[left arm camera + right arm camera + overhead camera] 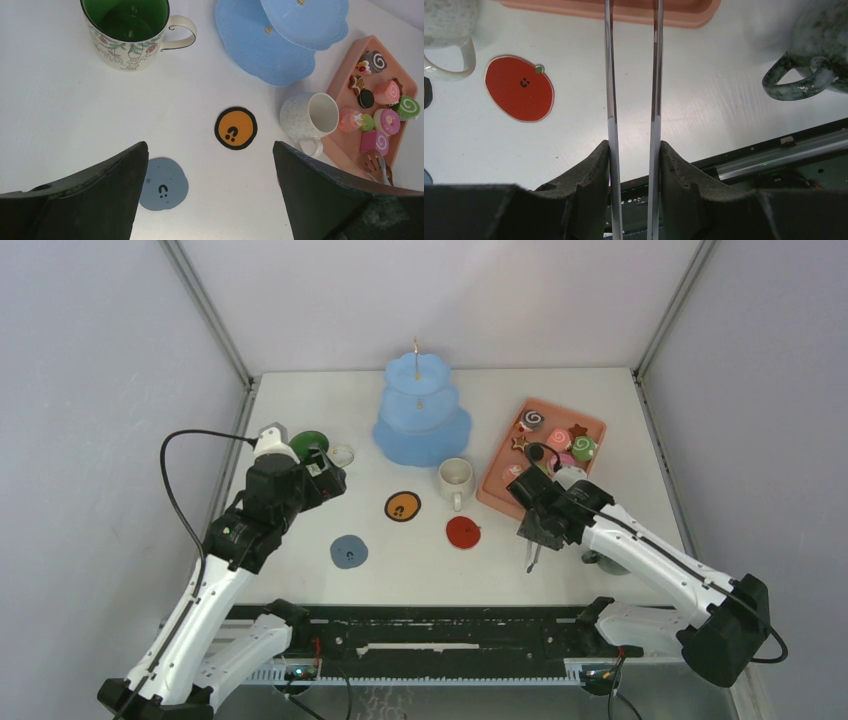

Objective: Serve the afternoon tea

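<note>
Seen from above, the right gripper (536, 528) sits just beside the near corner of the salmon-pink rectangular tray (556, 414), where the tiny colourful pastries (560, 440) lie. Only its wrist camera shows the grip: the jaws are partly closed, pinching both blades of a pair of slim metal tongs (609, 90). That camera also shows part of the mottled grey mug (819, 40), which the arm mostly hides from above, and a red tomato-shaped coaster (519, 89). The left gripper (210, 147) is spread wide and holds nothing. Its camera shows the floral outside of the green-lined mug (130, 30), the speckled cream mug (307, 117) touching the tray, the round orange coaster (236, 128), the blue-grey coaster (162, 184) and the pale blue tiered stand (280, 40).
</note>
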`<state>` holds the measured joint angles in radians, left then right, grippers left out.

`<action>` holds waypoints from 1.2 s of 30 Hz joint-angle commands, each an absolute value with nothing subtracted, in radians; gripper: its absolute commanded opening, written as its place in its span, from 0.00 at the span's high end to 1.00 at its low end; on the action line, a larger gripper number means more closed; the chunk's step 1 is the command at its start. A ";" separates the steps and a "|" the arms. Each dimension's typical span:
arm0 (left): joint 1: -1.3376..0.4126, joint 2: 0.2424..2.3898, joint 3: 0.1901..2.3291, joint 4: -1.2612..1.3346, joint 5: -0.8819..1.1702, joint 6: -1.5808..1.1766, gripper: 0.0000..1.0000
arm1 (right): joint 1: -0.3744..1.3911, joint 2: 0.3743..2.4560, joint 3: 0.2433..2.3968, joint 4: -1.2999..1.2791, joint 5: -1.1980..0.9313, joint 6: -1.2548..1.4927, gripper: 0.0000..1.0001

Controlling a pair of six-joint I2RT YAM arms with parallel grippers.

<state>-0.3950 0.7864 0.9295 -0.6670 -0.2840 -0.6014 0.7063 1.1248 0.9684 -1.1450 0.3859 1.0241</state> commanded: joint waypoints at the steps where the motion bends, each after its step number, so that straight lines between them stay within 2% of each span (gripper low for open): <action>1: -0.388 0.775 0.942 -0.639 -0.289 -0.577 0.01 | 0.693 1.140 0.980 -1.079 0.429 1.009 0.55; 12: -0.388 0.772 0.930 -0.638 -0.284 -0.585 0.01 | 0.682 1.155 0.977 -1.039 0.438 1.007 0.52; 24: -0.388 0.778 0.922 -0.629 -0.273 -0.585 0.01 | 0.647 1.069 0.945 -1.060 0.493 0.978 0.78; 26: -0.388 0.779 0.922 -0.627 -0.272 -0.586 0.01 | 0.643 1.055 0.937 -1.055 0.490 0.964 0.85; 28: -0.388 0.781 0.921 -0.626 -0.270 -0.585 0.01 | 0.640 1.041 0.930 -1.054 0.486 0.949 0.99; 36: -0.388 0.784 0.917 -0.622 -0.272 -0.584 0.01 | 0.662 0.944 0.928 -1.062 0.463 0.826 1.00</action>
<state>-0.3946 0.7837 0.9283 -0.6624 -0.2810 -0.6014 0.6510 1.0149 0.9199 -1.0813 0.4446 0.9142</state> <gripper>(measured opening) 0.988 0.351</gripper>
